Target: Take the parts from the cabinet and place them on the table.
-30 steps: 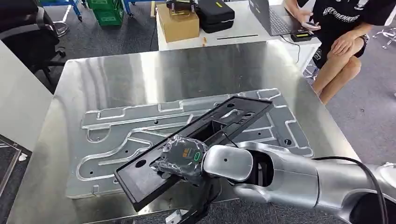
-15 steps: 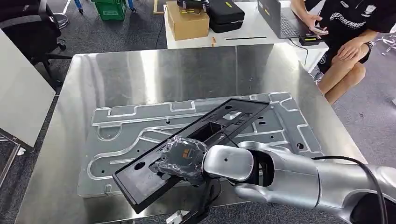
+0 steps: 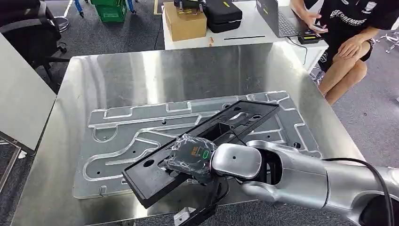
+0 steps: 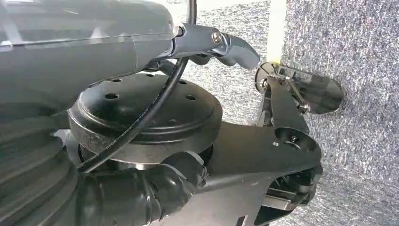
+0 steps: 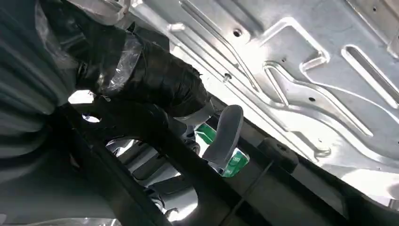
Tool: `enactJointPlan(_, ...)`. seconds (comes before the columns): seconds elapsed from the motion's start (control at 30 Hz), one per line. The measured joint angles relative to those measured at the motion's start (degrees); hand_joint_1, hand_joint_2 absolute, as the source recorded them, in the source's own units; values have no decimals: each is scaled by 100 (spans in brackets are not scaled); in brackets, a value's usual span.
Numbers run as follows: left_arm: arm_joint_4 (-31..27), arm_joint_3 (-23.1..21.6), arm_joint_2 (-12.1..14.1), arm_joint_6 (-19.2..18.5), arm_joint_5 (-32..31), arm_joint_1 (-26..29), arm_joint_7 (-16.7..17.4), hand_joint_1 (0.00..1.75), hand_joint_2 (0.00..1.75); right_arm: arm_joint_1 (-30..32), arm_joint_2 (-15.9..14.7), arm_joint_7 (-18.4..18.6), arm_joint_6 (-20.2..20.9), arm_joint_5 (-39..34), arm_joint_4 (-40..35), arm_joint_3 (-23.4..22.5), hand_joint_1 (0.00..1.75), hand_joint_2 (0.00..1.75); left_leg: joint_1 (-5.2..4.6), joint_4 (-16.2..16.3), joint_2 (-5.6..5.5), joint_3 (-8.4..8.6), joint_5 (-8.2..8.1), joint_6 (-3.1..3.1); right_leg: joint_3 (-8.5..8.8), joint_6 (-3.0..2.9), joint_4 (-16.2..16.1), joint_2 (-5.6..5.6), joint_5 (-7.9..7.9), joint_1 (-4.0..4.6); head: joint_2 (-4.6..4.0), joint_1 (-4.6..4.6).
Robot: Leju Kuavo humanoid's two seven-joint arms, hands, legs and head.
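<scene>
Table: a shiny steel table (image 3: 188, 66) with a big flat silver metal plate with grooves (image 3: 141, 136) lying on it.
Part: a long black plastic frame with a hole in the middle (image 3: 235, 117), slanting over the plate toward the near edge.
Right hand: the right hand (image 3: 190, 157), wrapped in clear film, grips the frame at its middle.
Left hand: empty, over the carpet beside the table.
Done: the frame is at the table.
Left: I think letting go comes next, then more parts.
</scene>
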Motion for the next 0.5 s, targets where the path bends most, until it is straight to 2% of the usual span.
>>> enactJointPlan(0.37, 0, 0, 0, 18, 79, 3, -79, 0, 175, -81, -531, 52, -146, -160, 72, 0, 175, 175, 0, -1, 2, 2, 3, -4, -4, -7, 16, 1, -4, 0, 0, 0)
enactJointPlan(0.5, 0, 0, 0, 22, 76, 2, -110, 0, 175, -80, -638, 81, -197, -179, 103, 0, 175, 175, 1, -1, 2, 2, 3, -3, -5, -7, 16, 1, -5, 0, 0, 0)
